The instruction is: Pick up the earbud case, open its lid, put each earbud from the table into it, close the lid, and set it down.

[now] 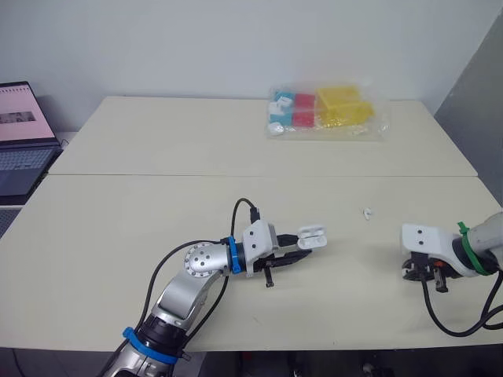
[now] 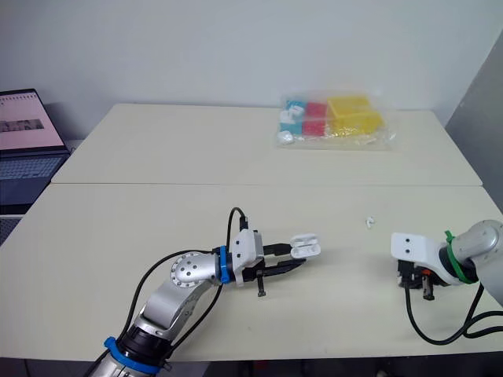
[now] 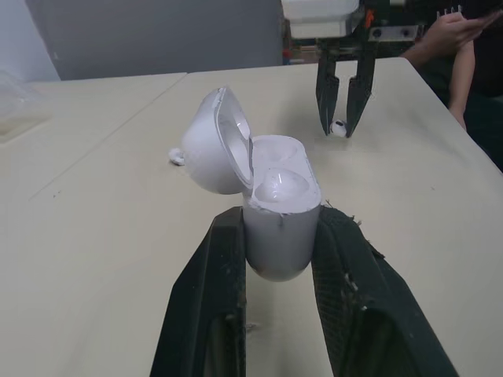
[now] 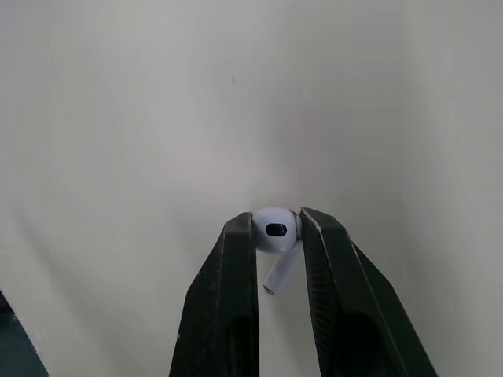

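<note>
The left claw (image 1: 301, 251), at the lower middle of the head view, is gripping the earbud case (image 1: 312, 238) by its body, fingers closed against its sides and the lid (image 3: 212, 149) standing open. At the lower right, the right claw (image 1: 422, 275) is pinching one earbud (image 4: 276, 228) between nearly closed fingers, close to the worktop (image 1: 157, 212). The other earbud (image 1: 367, 212) is lying on the worktop, right of centre.

I'm counting one earbud case (image 1: 311, 238), a first earbud (image 4: 275, 228) plus a second earbud (image 1: 367, 212) making two, one laptop (image 1: 23, 141) and one plastic bag (image 1: 326, 112).
</note>
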### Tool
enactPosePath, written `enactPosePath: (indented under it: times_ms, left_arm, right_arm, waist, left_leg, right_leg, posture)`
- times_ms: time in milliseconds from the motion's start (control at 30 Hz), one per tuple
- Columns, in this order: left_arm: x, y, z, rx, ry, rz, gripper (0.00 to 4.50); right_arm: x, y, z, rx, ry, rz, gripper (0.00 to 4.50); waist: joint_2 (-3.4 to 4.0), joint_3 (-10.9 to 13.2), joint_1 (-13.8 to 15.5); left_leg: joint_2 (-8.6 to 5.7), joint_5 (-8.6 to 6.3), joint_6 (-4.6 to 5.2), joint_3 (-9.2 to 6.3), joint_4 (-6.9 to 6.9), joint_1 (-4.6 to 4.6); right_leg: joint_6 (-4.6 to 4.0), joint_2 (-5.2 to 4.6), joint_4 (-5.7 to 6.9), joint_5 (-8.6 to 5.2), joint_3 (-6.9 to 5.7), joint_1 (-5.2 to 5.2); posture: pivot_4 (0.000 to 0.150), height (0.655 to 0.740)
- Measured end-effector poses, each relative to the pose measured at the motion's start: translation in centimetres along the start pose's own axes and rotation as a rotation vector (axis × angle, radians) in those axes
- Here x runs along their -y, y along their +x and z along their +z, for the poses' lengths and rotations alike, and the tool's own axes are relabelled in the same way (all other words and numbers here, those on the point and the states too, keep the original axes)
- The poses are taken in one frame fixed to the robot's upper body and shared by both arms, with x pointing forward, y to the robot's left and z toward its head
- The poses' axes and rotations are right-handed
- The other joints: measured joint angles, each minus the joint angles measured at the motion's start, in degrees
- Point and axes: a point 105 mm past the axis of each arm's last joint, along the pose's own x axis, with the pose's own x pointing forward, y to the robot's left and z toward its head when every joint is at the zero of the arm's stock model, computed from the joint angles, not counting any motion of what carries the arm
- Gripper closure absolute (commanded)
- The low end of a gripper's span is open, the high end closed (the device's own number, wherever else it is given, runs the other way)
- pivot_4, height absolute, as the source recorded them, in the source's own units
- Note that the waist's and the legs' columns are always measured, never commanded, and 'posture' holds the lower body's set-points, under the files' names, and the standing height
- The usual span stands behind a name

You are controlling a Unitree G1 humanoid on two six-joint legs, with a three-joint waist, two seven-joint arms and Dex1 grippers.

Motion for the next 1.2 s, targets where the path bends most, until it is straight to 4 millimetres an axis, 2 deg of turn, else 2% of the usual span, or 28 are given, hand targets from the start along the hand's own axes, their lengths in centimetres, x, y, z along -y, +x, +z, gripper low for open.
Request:
enactPosePath:
  times_ms: [100,200,300,433,500,633,800,933,1200]
  left_arm:
    - [-0.5,-0.2,0.0,0.003,-0.025,0.024,3.72]
    - [-1.3,-0.3,0.3,0.01,-0.055,0.056,3.72]
    - [-2.5,-0.4,0.8,0.017,-0.087,0.106,3.72]
    - [-3.6,-0.5,1.3,0.017,-0.117,0.156,3.72]
    - [-4.0,-0.3,1.8,0.019,-0.124,0.17,3.72]
    - [-4.9,-0.1,2.9,0.059,-0.155,0.196,3.72]
    - [-5.4,-0.4,3.1,0.065,-0.182,0.218,3.72]
    - [-5.4,-0.6,3.0,0.056,-0.182,0.213,3.72]
    - [-5.3,-0.7,3.1,0.05,-0.172,0.196,3.72]
  right_arm:
    - [-0.3,-1.0,2.8,0.155,-0.005,-0.022,4.09]
    - [-0.8,-2.0,7.1,0.402,-0.019,-0.063,4.09]
    - [-0.9,-3.3,12.0,0.722,-0.012,-0.143,4.09]
    - [-0.9,-3.1,15.0,0.995,0.057,-0.229,4.09]
    - [-0.9,-2.7,16.1,1.075,0.082,-0.251,4.09]
    - [-0.9,-2.1,17.4,1.143,0.099,-0.291,4.09]
    - [-0.1,-1.0,17.5,1.181,0.14,-0.355,4.09]
    - [1.1,-0.5,17.4,1.178,0.092,-0.488,4.09]
    - [1.5,0.4,17.4,1.186,0.072,-0.515,4.09]
  waist:
    - [-0.02,0.0,0.0]
    - [-0.04,0.0,0.0]
    - [-0.15,0.0,-0.1]
    - [-0.19,0.0,0.0]
    - [-0.19,0.0,0.0]
    - [-0.19,0.0,0.0]
    - [-0.18,0.0,0.0]
    - [-0.18,0.0,-0.1]
    - [-0.18,0.0,0.0]
  left_leg:
    - [0.0,0.0,0.0,-0.04,0.0,-0.01]
    - [-0.01,0.0,0.0,-0.06,0.02,0.0]
    - [0.01,0.01,-0.01,-0.12,0.05,-0.02]
    - [0.0,0.01,-0.01,-0.11,0.03,-0.14]
    - [-0.02,0.01,-0.01,-0.11,0.04,-0.18]
    - [-0.03,0.01,-0.01,-0.12,0.04,-0.17]
    - [0.0,0.01,0.0,-0.12,0.03,-0.12]
    - [0.0,0.01,0.0,-0.1,0.03,-0.09]
    - [-0.01,0.01,0.0,-0.08,0.02,-0.12]
  right_leg:
    - [0.0,0.01,0.0,0.0,-0.02,0.01]
    - [0.01,0.02,0.03,0.01,-0.01,0.02]
    - [0.01,0.04,0.05,0.03,-0.03,0.03]
    - [0.01,0.03,0.0,0.02,-0.02,-0.03]
    - [0.01,0.01,-0.02,0.02,-0.02,-0.05]
    - [0.02,-0.01,-0.03,0.03,-0.02,-0.04]
    - [0.01,0.04,0.01,0.03,-0.03,-0.04]
    - [0.0,0.04,0.02,0.03,-0.03,-0.03]
    - [0.0,0.03,0.0,0.03,-0.01,-0.03]
  posture:
    - [0.15,0.7287]
    - [0.15,0.7287]
    - [0.15,0.7287]
    - [0.15,0.7287]
    - [0.15,0.7287]
    - [0.15,0.7287]
    - [0.15,0.7287]
    - [0.15,0.7287]
    - [0.15,0.7287]
